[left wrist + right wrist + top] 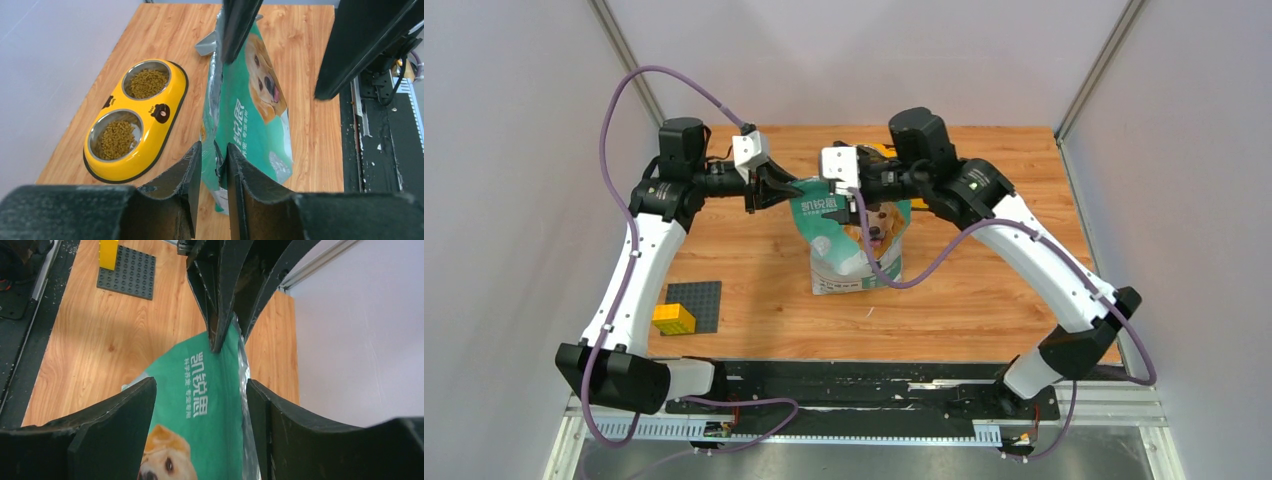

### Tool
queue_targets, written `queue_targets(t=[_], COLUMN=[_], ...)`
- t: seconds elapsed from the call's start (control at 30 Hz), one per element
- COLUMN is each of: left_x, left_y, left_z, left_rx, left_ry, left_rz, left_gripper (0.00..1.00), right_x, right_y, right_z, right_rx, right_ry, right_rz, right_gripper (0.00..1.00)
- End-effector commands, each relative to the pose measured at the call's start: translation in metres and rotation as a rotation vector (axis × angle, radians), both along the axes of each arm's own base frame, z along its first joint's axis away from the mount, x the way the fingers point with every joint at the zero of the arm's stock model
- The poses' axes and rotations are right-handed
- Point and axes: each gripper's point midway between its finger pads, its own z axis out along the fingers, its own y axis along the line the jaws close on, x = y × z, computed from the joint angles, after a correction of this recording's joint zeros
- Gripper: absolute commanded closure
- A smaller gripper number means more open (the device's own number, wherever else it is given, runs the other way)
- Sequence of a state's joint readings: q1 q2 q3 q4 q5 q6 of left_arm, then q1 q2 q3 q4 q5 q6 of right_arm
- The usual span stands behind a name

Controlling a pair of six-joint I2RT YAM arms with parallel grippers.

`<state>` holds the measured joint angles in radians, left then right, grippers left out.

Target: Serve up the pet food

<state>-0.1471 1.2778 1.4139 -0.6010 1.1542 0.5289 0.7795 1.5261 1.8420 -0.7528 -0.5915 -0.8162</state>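
Top external: teal pouch [859, 240] upright at middle of surface [984, 290], both arms meeting at its top.

Left wrist: left pincer [214, 150] nipped onto pouch top edge. Pet food [146, 82] lying in both steel bowls of yellow feeder [142, 106], near pouch.

Right wrist: right pincer [200, 385] spread wide, straddling pouch top, gripping nothing. Grey baseplate [127, 272] beyond.
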Motion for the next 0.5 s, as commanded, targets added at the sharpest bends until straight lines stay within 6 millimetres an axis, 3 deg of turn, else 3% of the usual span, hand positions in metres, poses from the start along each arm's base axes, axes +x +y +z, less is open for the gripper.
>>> queue_targets(t=[0.0, 0.2, 0.33, 0.47], left_x=[-0.005, -0.012, -0.014, -0.015], left_y=[0.000, -0.002, -0.002, -0.002], left_z=[0.004, 0.001, -0.001, 0.001], left_rx=[-0.004, -0.001, 0.001, 0.000], left_ry=[-0.010, -0.008, -0.013, -0.022], left_rz=[-0.031, -0.080, -0.091, -0.095], left_gripper=[0.70, 0.79, 0.91, 0.96], right_x=[0.018, 0.041, 0.044, 0.043], right_y=[0.016, 0.026, 0.026, 0.024], right_z=[0.012, 0.001, -0.012, -0.018], right_rx=[-0.012, -0.090, -0.131, -0.155], right_ry=[-0.073, -0.049, -0.036, -0.029], right_rz=[-0.034, -0.098, -0.105, -0.101], right_gripper=[0.31, 0.36, 0.64, 0.74])
